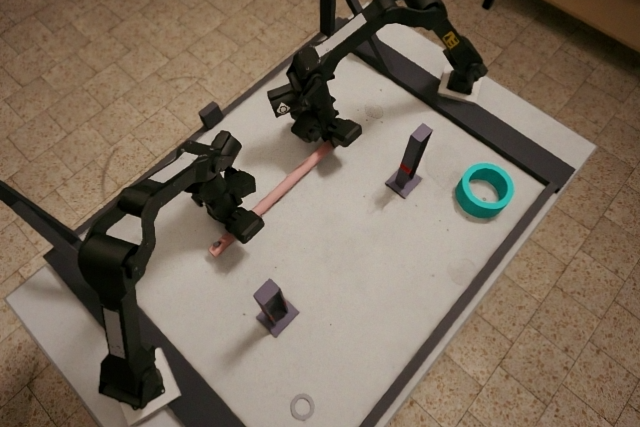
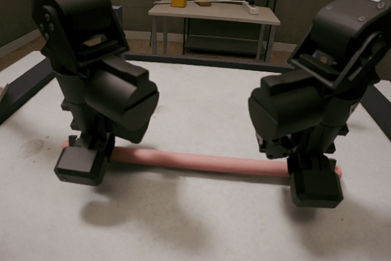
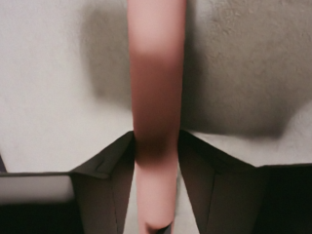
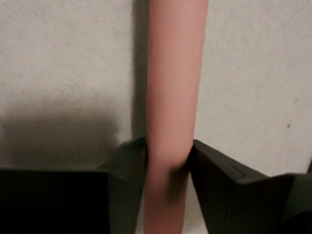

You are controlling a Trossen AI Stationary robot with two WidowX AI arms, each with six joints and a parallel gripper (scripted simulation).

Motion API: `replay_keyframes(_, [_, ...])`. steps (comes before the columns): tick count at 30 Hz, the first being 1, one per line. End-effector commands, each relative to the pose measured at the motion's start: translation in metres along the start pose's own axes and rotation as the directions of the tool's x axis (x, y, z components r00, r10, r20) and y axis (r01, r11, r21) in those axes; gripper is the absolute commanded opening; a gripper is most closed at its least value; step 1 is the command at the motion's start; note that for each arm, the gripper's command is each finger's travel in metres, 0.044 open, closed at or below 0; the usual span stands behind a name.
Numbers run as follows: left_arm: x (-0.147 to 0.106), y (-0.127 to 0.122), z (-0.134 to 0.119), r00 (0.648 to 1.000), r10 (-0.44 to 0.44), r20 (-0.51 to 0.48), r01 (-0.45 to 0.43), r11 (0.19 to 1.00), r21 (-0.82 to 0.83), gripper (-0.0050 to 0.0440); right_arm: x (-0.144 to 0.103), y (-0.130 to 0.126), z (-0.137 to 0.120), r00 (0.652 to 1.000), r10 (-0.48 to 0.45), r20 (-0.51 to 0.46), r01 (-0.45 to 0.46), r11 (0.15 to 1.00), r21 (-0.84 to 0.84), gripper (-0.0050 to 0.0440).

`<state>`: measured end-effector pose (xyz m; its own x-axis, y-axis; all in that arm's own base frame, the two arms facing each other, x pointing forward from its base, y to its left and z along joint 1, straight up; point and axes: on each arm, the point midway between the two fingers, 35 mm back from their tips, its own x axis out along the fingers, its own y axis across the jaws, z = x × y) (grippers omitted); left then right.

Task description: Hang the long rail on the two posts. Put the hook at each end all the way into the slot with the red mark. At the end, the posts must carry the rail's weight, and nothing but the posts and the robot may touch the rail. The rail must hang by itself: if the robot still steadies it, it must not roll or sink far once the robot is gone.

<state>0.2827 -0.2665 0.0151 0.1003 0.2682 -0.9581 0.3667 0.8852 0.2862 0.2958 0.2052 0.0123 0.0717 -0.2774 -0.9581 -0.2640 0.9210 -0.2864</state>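
The long pink rail [image 1: 289, 184] [image 2: 195, 161] [image 3: 158, 83] [image 4: 175, 73] is level, very low over the table. Its end near the right arm shows a dark hook recess [image 1: 217, 244]; its other end's hook is partly hidden by my left gripper. My left gripper [image 1: 330, 142] [image 2: 88, 150] [image 3: 155, 137] is shut on the rail near one end. My right gripper [image 1: 238, 230] [image 2: 311, 168] [image 4: 167, 145] is shut on it near the other end. One post [image 1: 413, 151] [image 2: 117, 14] stands upright with a red mark; the other post [image 1: 269, 298] stands nearer the right arm's base, red showing at its slot.
A teal ring [image 1: 467, 200] stands on the table [image 1: 351, 267] beyond the marked post. A flat grey ring [image 1: 294, 406] lies near the table's lower corner. Dark frame bars [image 1: 413, 383] run along the table edges, and a small dark block [image 1: 210, 115] sits at the edge behind the arms.
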Motion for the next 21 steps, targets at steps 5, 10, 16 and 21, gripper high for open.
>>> replay_keyframes(5, [-0.021,0.001,0.002,0.999,-0.023,0.038,0.023,1.000,-0.009,-0.0050,-0.016,-0.002,0.003,0.999,0.017,0.031,-0.017,1.000,0.007,-0.0050])
replay_keyframes(10, [-0.026,0.003,0.002,0.999,-0.023,0.038,0.023,1.000,-0.009,-0.0050,-0.022,-0.004,0.003,0.999,0.017,0.031,-0.017,1.000,0.007,-0.0050])
replay_keyframes(16, [-0.046,0.008,0.001,0.999,-0.023,0.038,0.023,1.000,-0.009,-0.0050,-0.046,-0.011,0.003,0.999,0.017,0.031,-0.017,1.000,0.007,-0.0050])
replay_keyframes(21, [-0.058,0.012,0.001,0.999,-0.023,0.038,0.023,1.000,-0.009,-0.0050,-0.054,-0.013,0.002,0.999,0.017,0.031,-0.017,1.000,0.007,-0.0050])
